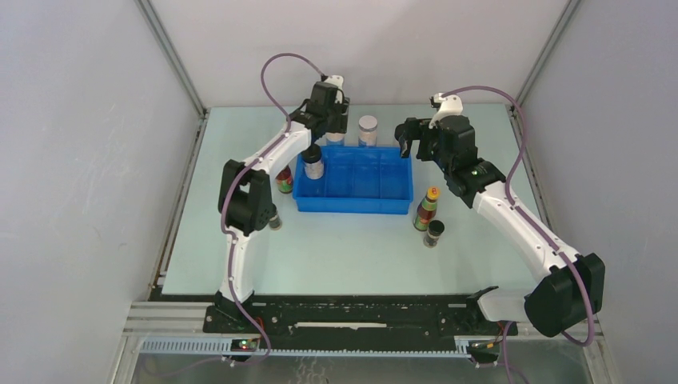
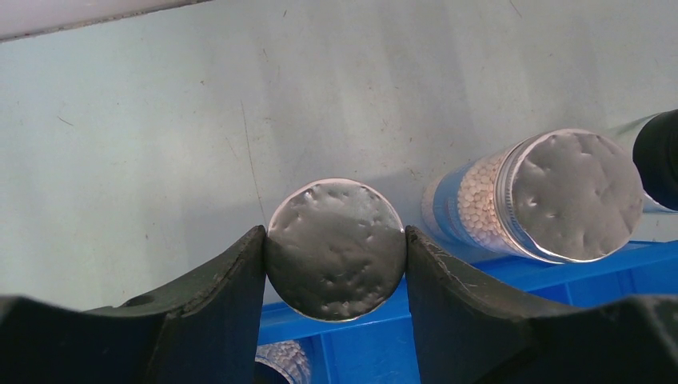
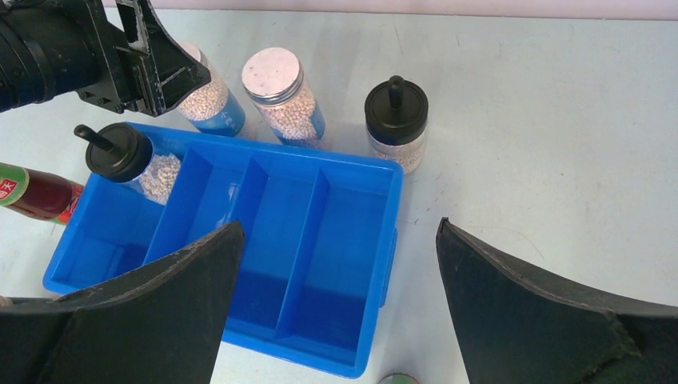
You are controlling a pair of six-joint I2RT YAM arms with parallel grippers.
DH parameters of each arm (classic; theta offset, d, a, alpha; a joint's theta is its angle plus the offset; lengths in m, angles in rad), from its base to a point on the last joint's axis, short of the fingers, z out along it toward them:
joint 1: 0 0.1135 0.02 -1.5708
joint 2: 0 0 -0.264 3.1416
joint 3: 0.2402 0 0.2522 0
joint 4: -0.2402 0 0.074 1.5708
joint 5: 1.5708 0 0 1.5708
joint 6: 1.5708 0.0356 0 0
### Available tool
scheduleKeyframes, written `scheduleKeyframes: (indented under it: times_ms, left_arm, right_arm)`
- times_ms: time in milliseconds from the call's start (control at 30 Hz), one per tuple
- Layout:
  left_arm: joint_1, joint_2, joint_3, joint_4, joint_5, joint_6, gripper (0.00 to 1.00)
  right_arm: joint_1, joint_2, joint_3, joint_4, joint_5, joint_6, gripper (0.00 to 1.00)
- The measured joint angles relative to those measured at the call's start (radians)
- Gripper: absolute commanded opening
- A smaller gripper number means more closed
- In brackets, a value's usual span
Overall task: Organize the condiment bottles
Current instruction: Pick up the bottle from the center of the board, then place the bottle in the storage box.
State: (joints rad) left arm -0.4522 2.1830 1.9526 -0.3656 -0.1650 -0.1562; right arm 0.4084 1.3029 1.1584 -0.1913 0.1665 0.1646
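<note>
Left gripper [image 2: 335,240], on my own left arm, is pinched on the lid of a clear white-lidded bottle [image 2: 336,268] just behind the far wall of the blue tray [image 2: 560,264]. A second white-lidded bottle [image 2: 560,196] stands beside it. My right gripper [image 3: 340,228] is spread wide above the tray, holding nothing. One knob-capped bottle [image 3: 120,156] sits in the tray's left-end compartment. The other knob-capped bottle [image 3: 396,120] stands on the table [image 3: 560,120] behind the tray's far right corner.

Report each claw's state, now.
Left claw: closed on a white-lidded bottle.
Right claw: open, holding nothing.
</note>
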Motion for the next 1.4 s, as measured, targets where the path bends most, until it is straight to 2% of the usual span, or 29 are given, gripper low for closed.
scheduleKeyframes:
  times_ms: [767, 1400]
  left_arm:
    - [-0.023, -0.015, 0.075, -0.019, -0.02, 0.016, 0.0]
    - [-0.066, -0.195, 0.085, -0.051, -0.056, 0.039, 0.0]
  right_arm:
    - [0.0, -0.026, 0.0, -0.003, 0.001, 0.0, 1.0]
    - [0.026, -0.114, -0.002, -0.03, 0.025, 0.006, 1.0]
